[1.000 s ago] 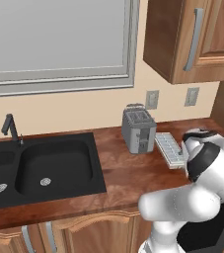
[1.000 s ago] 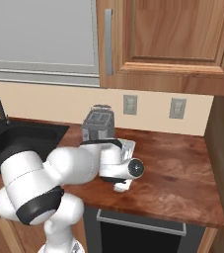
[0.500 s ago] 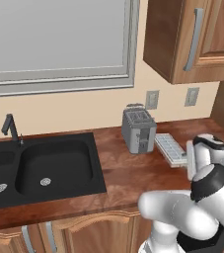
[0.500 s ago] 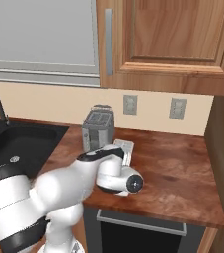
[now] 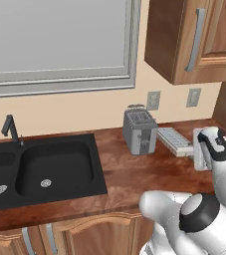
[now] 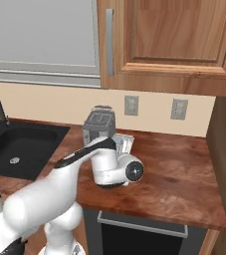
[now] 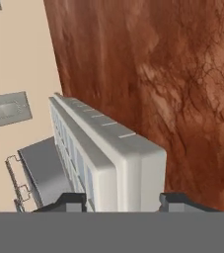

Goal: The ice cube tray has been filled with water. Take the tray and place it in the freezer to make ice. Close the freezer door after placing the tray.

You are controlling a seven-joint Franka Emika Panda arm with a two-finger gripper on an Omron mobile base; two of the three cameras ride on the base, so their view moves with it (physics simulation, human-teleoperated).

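Fingers of the end effector (image 7: 121, 200) have just drawn in around the near end of the ice cube tray (image 7: 101, 148), 1 on each side, pinching it and starting to lift it off the table (image 5: 134, 172) beside the toaster (image 5: 140, 131).

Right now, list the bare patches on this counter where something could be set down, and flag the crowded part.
Free: the counter stretch right of the ice cube tray, up to the side wall, and the strip between the sink and the toaster. Crowded: the back corner where toaster, tray and the gripper, its fingers either side of the tray's end, bunch together.
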